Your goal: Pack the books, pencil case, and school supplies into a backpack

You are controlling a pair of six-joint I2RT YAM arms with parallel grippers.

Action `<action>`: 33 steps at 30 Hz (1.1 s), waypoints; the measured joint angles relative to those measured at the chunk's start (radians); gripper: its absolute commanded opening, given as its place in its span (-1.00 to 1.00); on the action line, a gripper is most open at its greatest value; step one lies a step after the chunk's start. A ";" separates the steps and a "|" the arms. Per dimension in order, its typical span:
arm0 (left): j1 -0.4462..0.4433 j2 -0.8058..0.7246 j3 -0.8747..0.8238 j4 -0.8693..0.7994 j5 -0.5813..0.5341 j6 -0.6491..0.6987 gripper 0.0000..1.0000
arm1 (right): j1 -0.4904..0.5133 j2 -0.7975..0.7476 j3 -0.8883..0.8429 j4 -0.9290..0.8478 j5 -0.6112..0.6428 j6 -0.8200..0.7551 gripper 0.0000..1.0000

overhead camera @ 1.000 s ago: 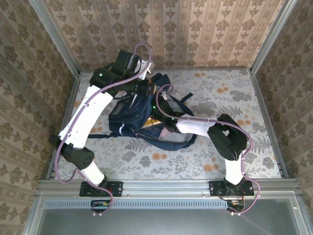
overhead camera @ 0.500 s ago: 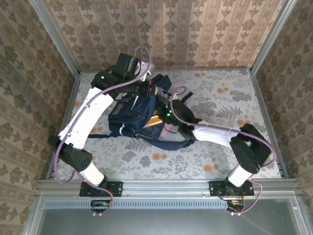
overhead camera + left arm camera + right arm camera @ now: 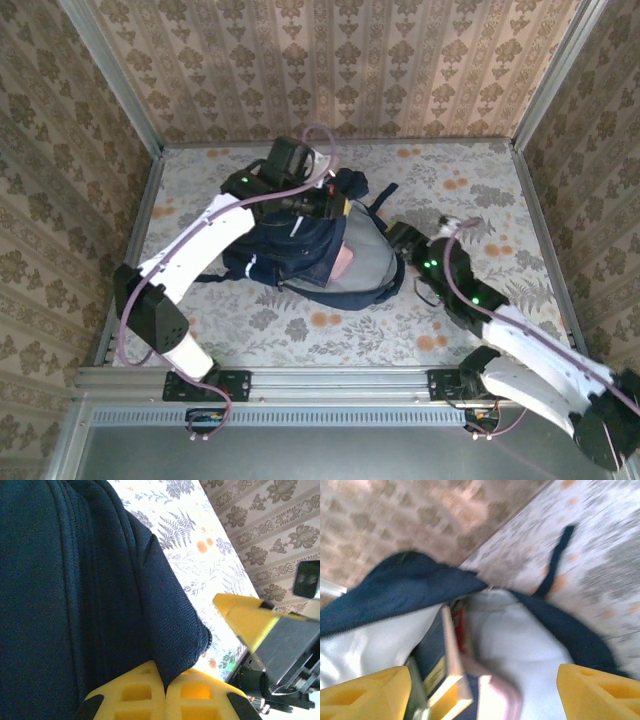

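The backpack (image 3: 290, 245) is dark navy with a pale grey lining. The desk (image 3: 500, 190) wears a grey fern-and-flower print dotted orange. The walls (image 3: 400, 60) carry tan damask wallpaper. The left pincer (image 3: 165, 692) and right pincer (image 3: 480, 682) are yellow.

Brown damask-patterned walls (image 3: 340, 60) enclose a pale floral tabletop (image 3: 480, 190) with metal edging (image 3: 340, 378).

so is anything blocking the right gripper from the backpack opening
Nothing visible. The left gripper pinches the backpack fabric, so its mouth gapes toward the open right gripper; books already stand inside.
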 measured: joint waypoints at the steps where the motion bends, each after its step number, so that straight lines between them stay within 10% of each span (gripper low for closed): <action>1: -0.011 0.016 -0.004 0.011 0.000 -0.005 -1.00 | -0.023 -0.036 -0.019 -0.022 0.008 -0.005 0.52; 17: -0.134 0.451 0.212 0.077 0.062 -0.108 -1.00 | -0.063 -0.088 -0.026 -0.185 -0.093 -0.200 0.43; 25: -0.123 0.530 0.333 0.143 0.132 -0.162 0.09 | -0.056 -0.087 0.016 -0.195 -0.172 -0.290 0.35; 33: -0.054 0.330 0.196 0.113 0.127 -0.095 0.33 | -0.049 -0.104 0.026 -0.290 -0.165 -0.315 0.31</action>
